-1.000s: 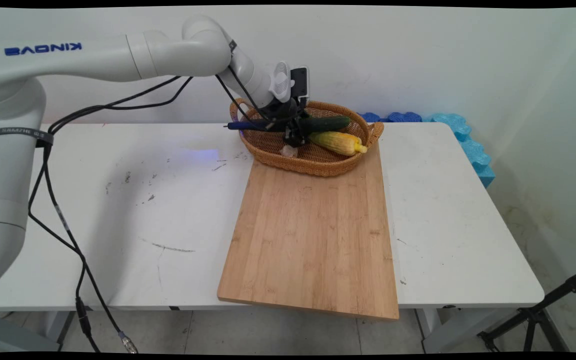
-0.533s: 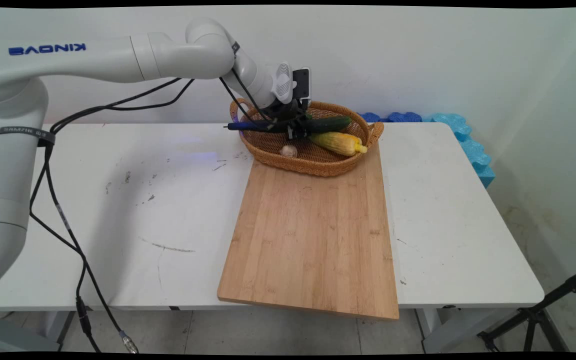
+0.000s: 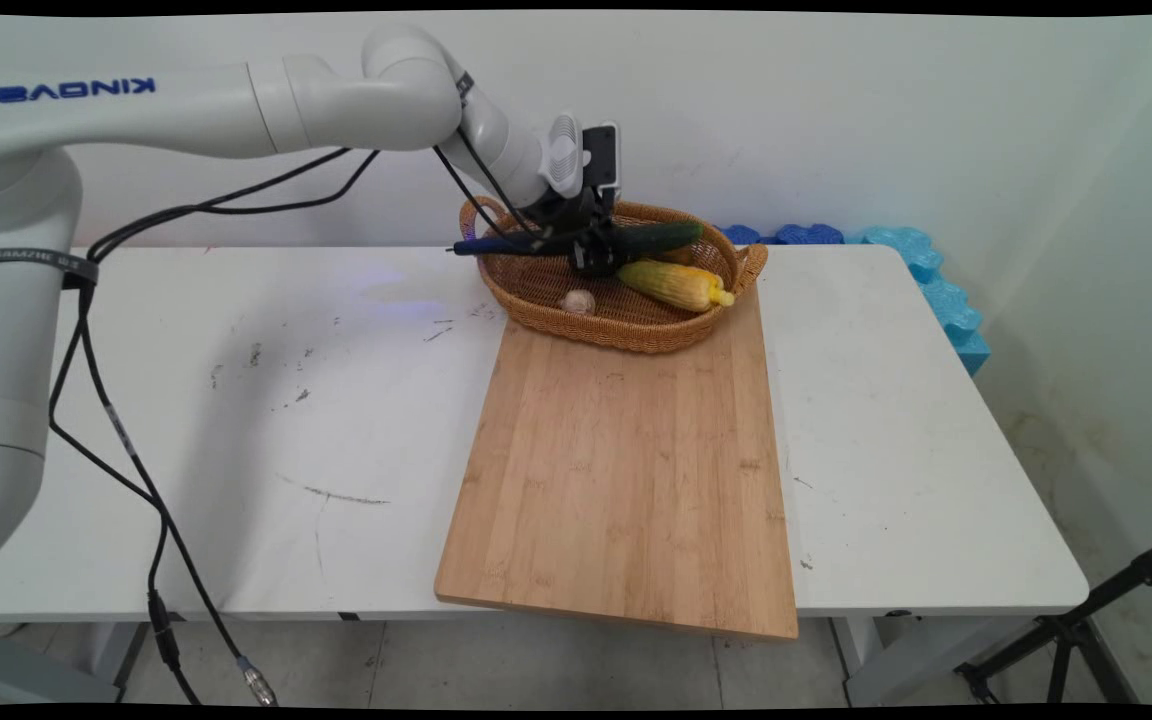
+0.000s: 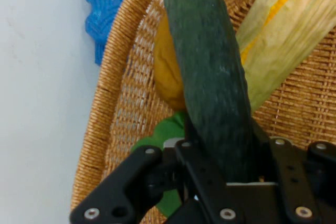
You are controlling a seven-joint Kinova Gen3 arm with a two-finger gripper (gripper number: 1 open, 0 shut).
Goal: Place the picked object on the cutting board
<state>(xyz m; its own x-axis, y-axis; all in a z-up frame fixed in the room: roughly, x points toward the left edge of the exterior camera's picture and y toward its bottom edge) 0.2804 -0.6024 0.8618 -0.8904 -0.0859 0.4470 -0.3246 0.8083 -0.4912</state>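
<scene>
- Gripping a long dark green cucumber near its middle, black two-finger gripper pinching it between the fingers, seen in the hand view running up and away from the black linkage.
- Hanging low over the oval woven wicker basket with two loop handles, at the far end of the white table.
- Tilted slightly, cucumber stretching across the basket's back part toward the right rim in the main view, its far end raised.
- Lying in the basket: a yellow corn cob in a pale husk, just in front of the cucumber; a small pale garlic bulb near the left front wall; an orange-yellow rounded item and something green under the cucumber, shown best in the hand view, too hidden to identify.
- Resting with its front edge on the far end of a large rectangular bamboo cutting board, bare otherwise.
- Stacked behind the table's right far corner, blue wavy foam pieces against the wall.
</scene>
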